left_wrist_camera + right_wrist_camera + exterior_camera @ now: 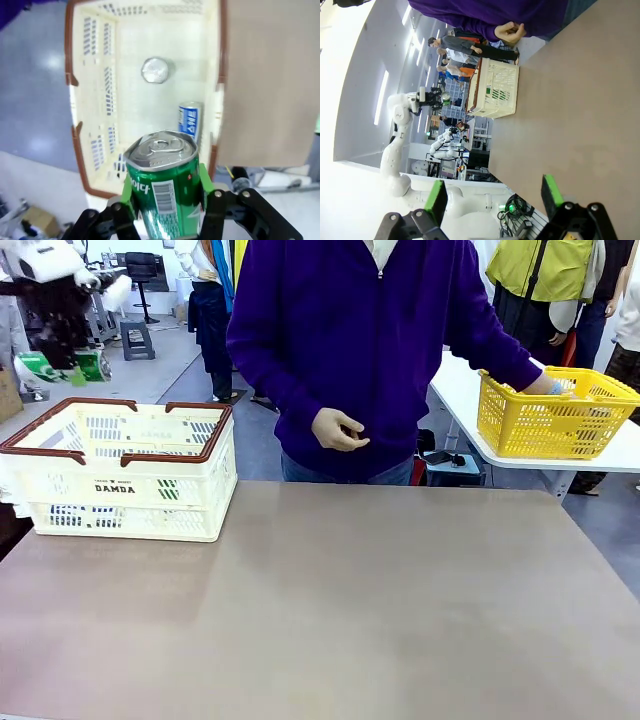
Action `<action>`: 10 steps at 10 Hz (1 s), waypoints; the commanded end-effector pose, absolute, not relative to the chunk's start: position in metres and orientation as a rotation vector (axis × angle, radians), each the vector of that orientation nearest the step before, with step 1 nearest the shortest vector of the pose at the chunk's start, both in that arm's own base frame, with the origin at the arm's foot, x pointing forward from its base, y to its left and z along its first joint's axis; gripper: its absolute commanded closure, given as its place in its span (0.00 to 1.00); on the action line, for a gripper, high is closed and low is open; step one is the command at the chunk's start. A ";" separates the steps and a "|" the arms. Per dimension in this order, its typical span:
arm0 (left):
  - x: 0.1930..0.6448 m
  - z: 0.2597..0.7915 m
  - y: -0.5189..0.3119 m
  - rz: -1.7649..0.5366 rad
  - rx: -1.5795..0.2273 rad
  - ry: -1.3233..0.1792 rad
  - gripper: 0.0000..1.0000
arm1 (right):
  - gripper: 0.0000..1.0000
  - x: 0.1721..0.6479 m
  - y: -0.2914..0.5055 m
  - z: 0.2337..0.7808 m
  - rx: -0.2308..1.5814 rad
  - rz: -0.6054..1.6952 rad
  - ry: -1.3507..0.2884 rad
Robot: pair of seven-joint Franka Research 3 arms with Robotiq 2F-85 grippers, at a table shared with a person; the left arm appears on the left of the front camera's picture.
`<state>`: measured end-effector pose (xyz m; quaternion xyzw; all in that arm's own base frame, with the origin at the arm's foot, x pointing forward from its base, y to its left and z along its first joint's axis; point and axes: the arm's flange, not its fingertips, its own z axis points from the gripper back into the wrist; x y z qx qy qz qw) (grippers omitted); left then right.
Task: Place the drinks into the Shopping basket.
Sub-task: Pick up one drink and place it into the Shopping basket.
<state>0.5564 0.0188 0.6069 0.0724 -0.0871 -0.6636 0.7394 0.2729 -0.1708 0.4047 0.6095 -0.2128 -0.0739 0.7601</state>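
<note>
Smooth brown tabletop (350, 610); left gripper (165, 192) clamps green metal can (161, 172)

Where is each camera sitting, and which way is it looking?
Front: between the arms, facing across the brown table to the person's hand.
Left wrist: above the cream-white slotted plastic crate, looking down; left claw grips a green metal can.
Right wrist: low, rolled sideways, looking across the table; open right claw.
Shared: all three show the crate.
</note>
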 end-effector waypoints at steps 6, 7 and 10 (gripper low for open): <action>0.590 0.551 0.034 -1.412 0.066 -0.142 1.00 | 0.00 0.276 -0.169 0.411 1.350 -0.177 -0.471; 0.593 0.533 0.031 -1.420 0.018 -0.097 1.00 | 0.00 0.276 -0.169 0.411 1.350 -0.177 -0.471; 0.601 0.468 0.020 -1.657 0.231 -0.248 1.00 | 0.00 0.276 -0.169 0.411 1.350 -0.177 -0.471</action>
